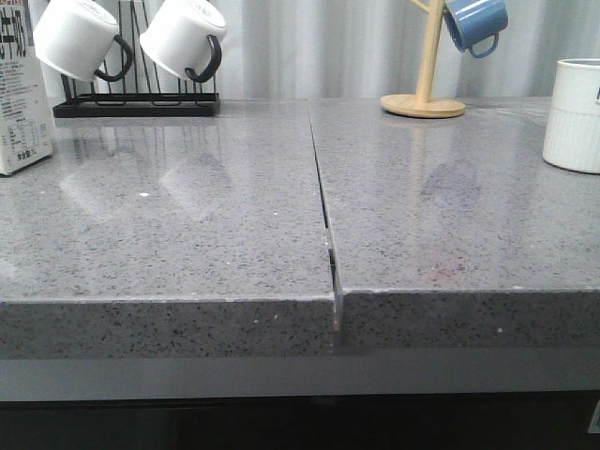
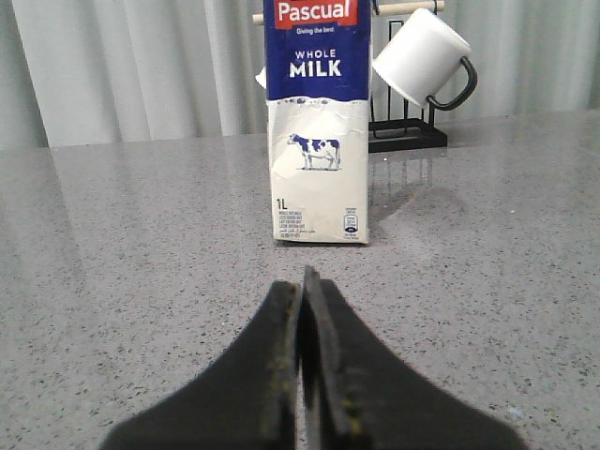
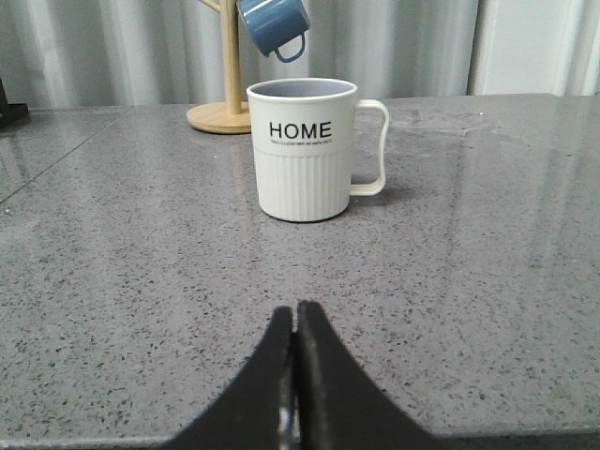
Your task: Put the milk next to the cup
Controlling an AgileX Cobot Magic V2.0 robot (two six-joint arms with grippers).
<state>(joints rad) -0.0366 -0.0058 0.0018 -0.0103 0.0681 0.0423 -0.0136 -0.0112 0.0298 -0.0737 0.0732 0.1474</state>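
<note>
The milk carton (image 2: 319, 122) stands upright on the grey counter, white with a blue "WHOLE MILK" band and a cow picture. In the front view it is cut off at the far left edge (image 1: 21, 103). The cream "HOME" cup (image 3: 305, 150) stands upright at the far right of the counter (image 1: 574, 114), handle to its right in the right wrist view. My left gripper (image 2: 302, 286) is shut and empty, short of the carton. My right gripper (image 3: 295, 314) is shut and empty, short of the cup. Neither gripper shows in the front view.
A black rack (image 1: 136, 105) with two white black-handled mugs (image 1: 183, 37) stands at the back left, behind the carton. A wooden mug tree (image 1: 424, 94) holding a blue mug (image 1: 475, 23) stands at the back right. A seam (image 1: 323, 206) splits the counter down the middle.
</note>
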